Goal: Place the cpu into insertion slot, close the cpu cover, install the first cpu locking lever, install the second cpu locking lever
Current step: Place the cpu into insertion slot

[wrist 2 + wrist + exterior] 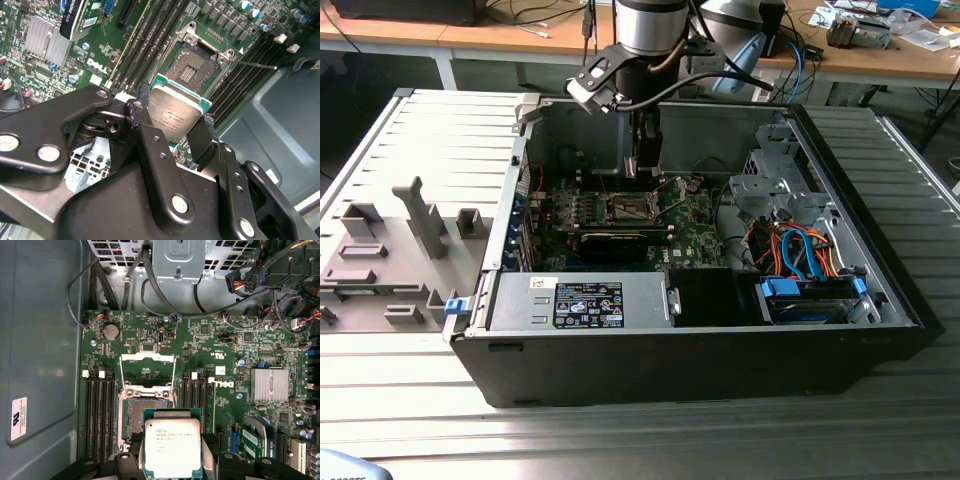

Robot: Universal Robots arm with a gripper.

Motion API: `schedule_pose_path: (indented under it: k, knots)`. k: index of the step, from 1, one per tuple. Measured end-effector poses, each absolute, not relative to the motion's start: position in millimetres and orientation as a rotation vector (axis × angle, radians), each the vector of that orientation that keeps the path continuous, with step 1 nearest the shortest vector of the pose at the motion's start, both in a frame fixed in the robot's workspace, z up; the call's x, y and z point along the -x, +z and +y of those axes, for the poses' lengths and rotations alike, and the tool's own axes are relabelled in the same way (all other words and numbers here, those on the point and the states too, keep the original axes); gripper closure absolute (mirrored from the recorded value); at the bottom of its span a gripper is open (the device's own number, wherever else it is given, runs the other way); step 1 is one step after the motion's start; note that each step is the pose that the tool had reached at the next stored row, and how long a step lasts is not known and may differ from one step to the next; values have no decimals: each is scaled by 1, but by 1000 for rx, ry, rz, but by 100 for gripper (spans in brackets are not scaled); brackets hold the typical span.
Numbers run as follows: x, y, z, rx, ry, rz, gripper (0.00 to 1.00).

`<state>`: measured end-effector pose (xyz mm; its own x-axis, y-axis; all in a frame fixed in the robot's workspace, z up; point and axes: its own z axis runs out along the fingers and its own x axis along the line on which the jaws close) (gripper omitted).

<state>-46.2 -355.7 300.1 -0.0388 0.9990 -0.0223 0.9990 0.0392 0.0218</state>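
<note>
Cpu [172, 447]: square chip with a silver-grey top and green edging, grasped on two opposite sides by the closed fingers of the gripper [173, 120] and held in the air just beside the insertion slot [194, 67], not touching it. Insertion slot: uncovered, its dark centre exposed. Cpu cover [148, 356]: raised open at the slot's far edge from the chip. Thin wire lever [255, 64]: juts free from a socket corner. Black memory slots [97, 415]: flank the socket on the green motherboard [220, 340]. Arm [645, 25]: reaches down into the open computer case [670, 365], which sits on a slatted metal table [620, 440].
</note>
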Motion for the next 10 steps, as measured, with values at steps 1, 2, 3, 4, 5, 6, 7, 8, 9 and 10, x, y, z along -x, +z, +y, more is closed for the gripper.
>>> schedule_pose_path:
  k: [1, 2, 3, 4, 5, 6, 7, 8, 9, 10]
  knots:
    - [46, 300, -356, -2156, 0, 2242, 45]
    - [46, 300, -356, -2156, 0, 2242, 45]
    - [46, 299, -356, -2156, 0, 2241, 45]
    - [46, 299, -356, -2157, 0, 2241, 45]
    - [46, 299, -356, -2157, 0, 2241, 45]
    - [46, 299, -356, -2157, 0, 2241, 45]
    - [46, 298, -356, -2157, 0, 2241, 45]
    - [46, 298, -356, -2157, 0, 2241, 45]
    - [46, 298, -356, -2157, 0, 2241, 45]
    - [46, 298, -356, -2157, 0, 2241, 45]
